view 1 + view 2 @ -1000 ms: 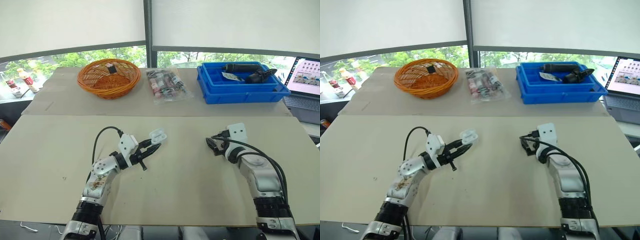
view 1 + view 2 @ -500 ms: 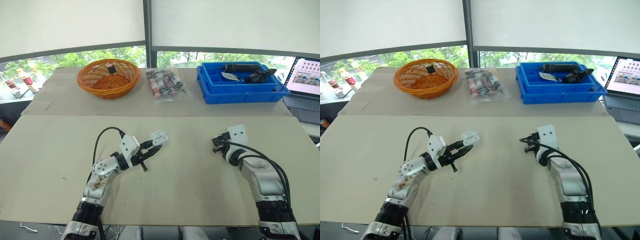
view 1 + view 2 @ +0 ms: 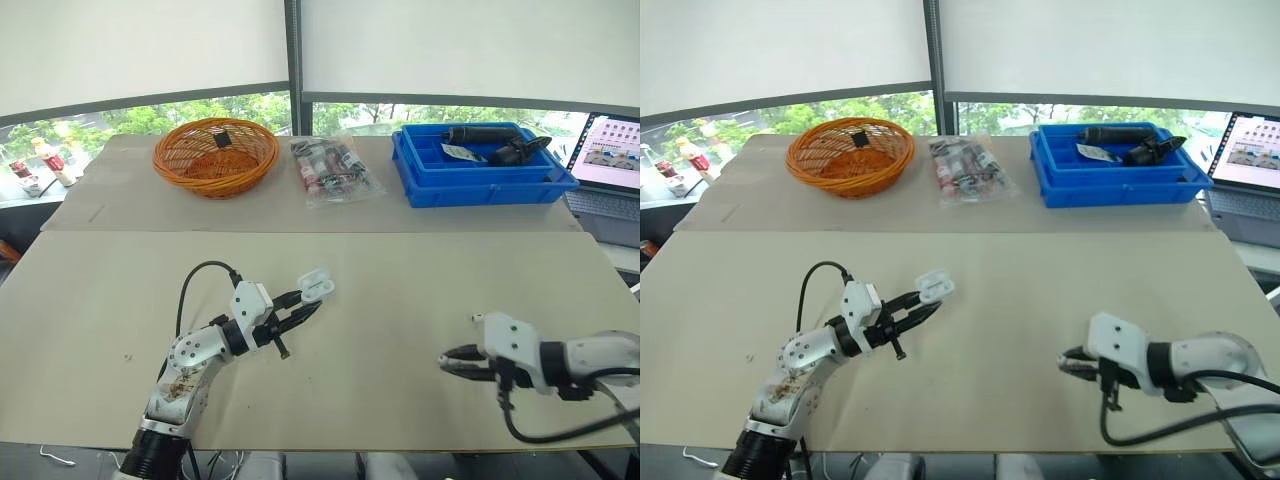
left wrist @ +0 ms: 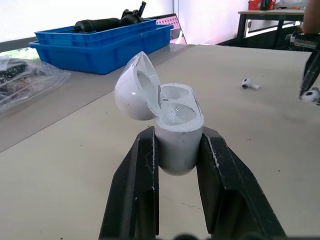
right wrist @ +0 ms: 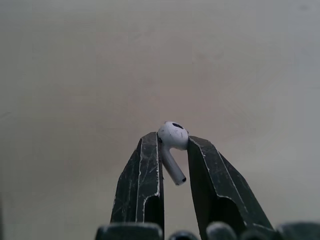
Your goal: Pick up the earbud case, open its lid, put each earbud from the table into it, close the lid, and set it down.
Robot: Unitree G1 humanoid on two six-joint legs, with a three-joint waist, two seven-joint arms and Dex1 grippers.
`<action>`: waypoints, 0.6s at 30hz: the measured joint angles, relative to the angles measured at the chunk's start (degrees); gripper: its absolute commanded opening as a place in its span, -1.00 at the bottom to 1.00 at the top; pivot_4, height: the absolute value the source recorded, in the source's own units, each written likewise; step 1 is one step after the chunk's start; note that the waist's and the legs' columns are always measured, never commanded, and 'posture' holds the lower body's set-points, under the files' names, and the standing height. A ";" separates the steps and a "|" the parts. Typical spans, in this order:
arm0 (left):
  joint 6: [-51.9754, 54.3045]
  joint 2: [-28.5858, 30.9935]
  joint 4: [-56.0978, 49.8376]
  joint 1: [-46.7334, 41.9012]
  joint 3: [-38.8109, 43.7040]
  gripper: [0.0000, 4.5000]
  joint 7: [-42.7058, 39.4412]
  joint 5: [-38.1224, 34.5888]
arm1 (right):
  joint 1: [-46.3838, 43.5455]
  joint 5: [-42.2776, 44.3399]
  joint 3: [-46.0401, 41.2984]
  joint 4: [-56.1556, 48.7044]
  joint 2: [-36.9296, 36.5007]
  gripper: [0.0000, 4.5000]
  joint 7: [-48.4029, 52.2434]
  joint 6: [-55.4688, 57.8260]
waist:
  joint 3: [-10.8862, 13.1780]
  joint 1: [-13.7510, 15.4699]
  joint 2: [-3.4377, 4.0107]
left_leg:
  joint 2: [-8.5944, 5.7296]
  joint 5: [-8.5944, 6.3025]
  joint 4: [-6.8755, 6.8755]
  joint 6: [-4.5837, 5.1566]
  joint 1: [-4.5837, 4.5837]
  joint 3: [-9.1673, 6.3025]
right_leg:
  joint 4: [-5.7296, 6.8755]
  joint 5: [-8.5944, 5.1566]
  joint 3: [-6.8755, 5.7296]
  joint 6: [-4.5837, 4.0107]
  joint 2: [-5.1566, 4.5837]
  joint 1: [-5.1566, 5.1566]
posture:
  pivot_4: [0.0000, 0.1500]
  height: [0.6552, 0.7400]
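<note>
Left eye view: centre-left, our left gripper (image 3: 300,304) clamps the case (image 3: 316,287), lid open; our right gripper (image 3: 445,362) hovers lower right.
Left wrist view: the case looks empty; a second earbud (image 4: 248,84) lies upper right.
Right wrist view: the fingers pinch an earbud (image 5: 172,142) at centre, stem skewed. We should line the stem up with a socket before lowering.

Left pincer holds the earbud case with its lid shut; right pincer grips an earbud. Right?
Not quite: the lid is open, hinged back off the earbud case in the left pincer, as the left wrist view shows. The right pincer does grip an earbud.
</note>
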 measured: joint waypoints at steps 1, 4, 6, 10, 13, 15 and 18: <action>0.29 0.24 -0.97 0.53 0.09 -0.76 0.10 -0.05 | 1.42 -0.28 -0.75 -0.23 -0.69 -0.85 1.25 -1.51 | 0.00 0.04 0.00 | -0.01 0.00 -0.01 0.00 0.00 0.00 | 0.00 0.00 0.00 0.00 -0.01 0.00 | 1.00 0.33; 1.25 1.33 -3.41 2.14 0.08 -0.76 0.23 -0.07 | 6.67 -2.08 -1.26 0.07 -2.29 -0.85 5.36 -7.41 | 0.02 0.17 -0.03 | -0.01 0.00 0.00 0.00 -0.01 0.00 | -0.05 0.00 0.00 0.00 -0.01 0.01 | 1.00 0.33; 1.59 1.52 -4.19 2.77 0.02 -0.76 0.31 -0.07 | 7.24 -2.93 -1.10 0.52 -2.29 -0.85 6.27 -9.76 | 0.02 0.16 -0.03 | -0.02 0.00 0.03 0.00 0.00 0.03 | -0.04 0.00 0.02 0.00 -0.03 0.02 | 1.00 0.33; 1.65 1.52 -5.41 3.12 -0.13 -0.76 0.56 -0.06 | 6.33 -4.25 -0.34 2.45 -2.29 -0.85 6.77 -11.50 | 0.05 0.18 -0.07 | -0.01 0.00 0.02 0.00 0.05 0.03 | 0.01 0.00 0.02 -0.01 -0.01 0.03 | 1.00 0.33; 1.65 1.53 -5.65 3.80 -0.17 -0.76 0.92 -0.04 | 6.15 -4.92 0.42 4.12 -2.61 -0.85 7.56 -11.80 | 0.05 0.21 -0.08 | -0.02 0.00 0.02 0.00 0.04 0.03 | -0.02 0.00 0.02 0.00 -0.03 0.03 | 1.00 0.33; 1.66 1.58 -5.73 3.98 -0.18 -0.76 1.10 -0.04 | 5.76 -5.53 1.61 4.94 -2.97 -0.85 8.21 -12.13 | 0.05 0.24 -0.08 | -0.02 0.00 0.02 0.00 0.03 0.03 | -0.03 0.00 0.02 0.00 -0.02 0.03 | 1.00 0.33; 1.67 1.60 -6.02 4.21 -0.27 -0.76 1.33 -0.03 | 3.65 -6.37 3.59 6.29 -3.25 -0.85 8.62 -12.50 | 0.05 0.18 -0.08 | -0.02 0.00 0.02 0.00 0.04 0.03 | -0.02 0.00 0.03 -0.01 -0.02 0.03 | 1.00 0.33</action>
